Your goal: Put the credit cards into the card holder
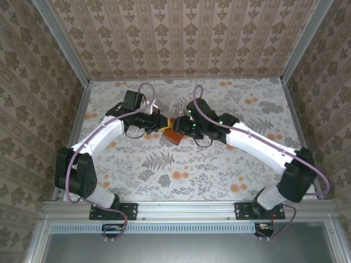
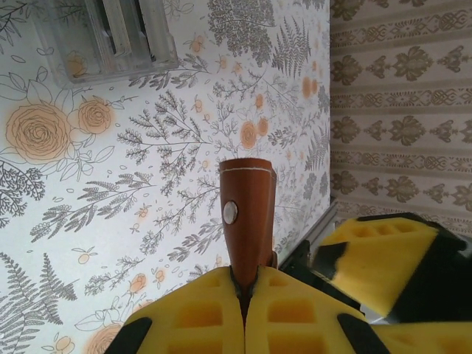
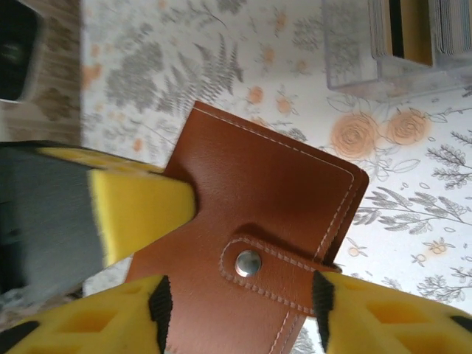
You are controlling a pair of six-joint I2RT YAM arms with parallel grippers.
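Note:
The reddish-brown card holder (image 1: 174,135) hangs above the middle of the table between my two grippers. My left gripper (image 2: 247,284) is shut on its lower edge, and the holder (image 2: 247,214) stands edge-on out of the yellow pads, closed, snap showing. My right gripper (image 3: 240,317) is open, with a finger on each side of the holder (image 3: 265,199) near its snapped tab (image 3: 284,276). The left gripper's pad (image 3: 140,214) presses the holder from the left. The credit cards (image 3: 402,33), tan and pale grey, stand upright in a clear box.
The clear card box (image 2: 110,40) rests on the floral tablecloth just beyond the grippers. Patterned walls with metal frame rails (image 1: 82,109) close the table on three sides. Open tablecloth lies in front of the arms (image 1: 181,170).

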